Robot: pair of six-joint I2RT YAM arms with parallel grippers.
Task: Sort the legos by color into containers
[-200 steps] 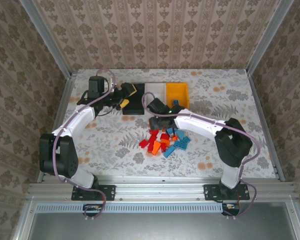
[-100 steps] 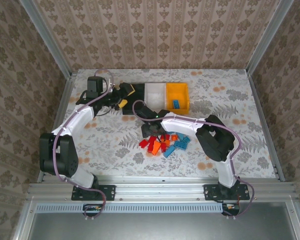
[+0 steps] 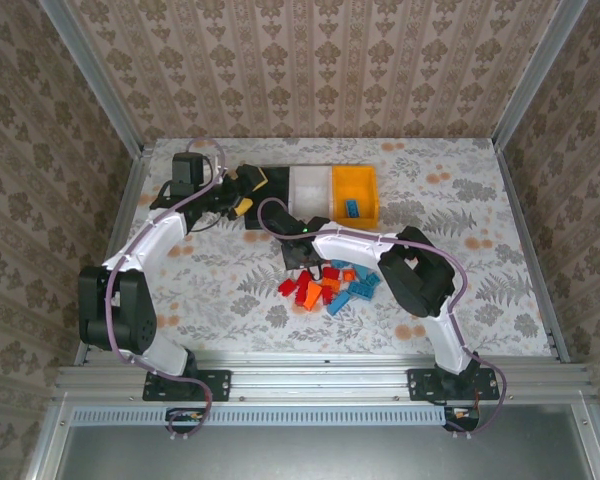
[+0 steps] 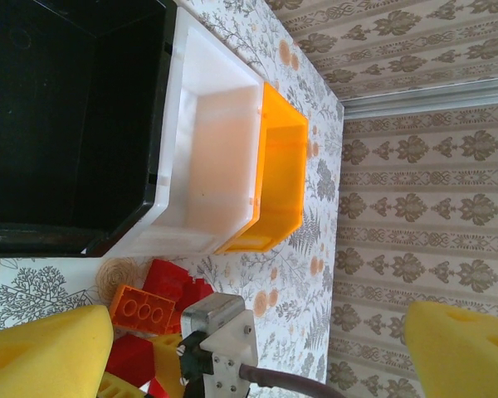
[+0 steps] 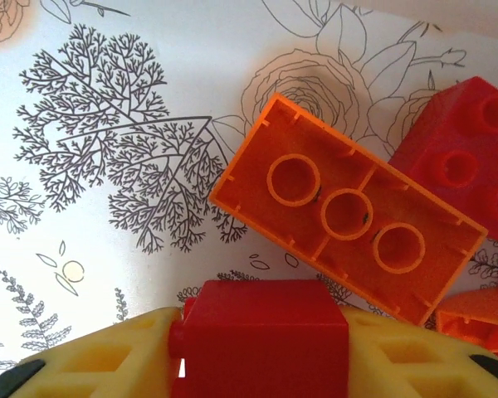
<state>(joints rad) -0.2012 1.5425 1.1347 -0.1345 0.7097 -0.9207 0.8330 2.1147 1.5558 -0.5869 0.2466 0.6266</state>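
Right gripper [image 5: 264,352] pinched a red brick [image 5: 266,330] at the pile's 10 o'clock edge. A straight lift would likely spare the orange brick [image 5: 346,217] just beside it. Left gripper [image 3: 245,192] gaped wide by the black bin [image 3: 275,207].

Far centre is taken by black bin [image 3: 273,208], white bin [image 3: 310,185] and orange bin [image 3: 356,176], touching in a row; L hand [image 3: 255,195] is hung at the black one's L rim. Gap betw. bins and lego pile [image 3: 335,290] is barred by R arm [image 3: 355,242] and R hand [image 3: 298,264], clamped on a red lego [image 5: 261,332]. Bare surface [image 3: 200,290] is left either side.
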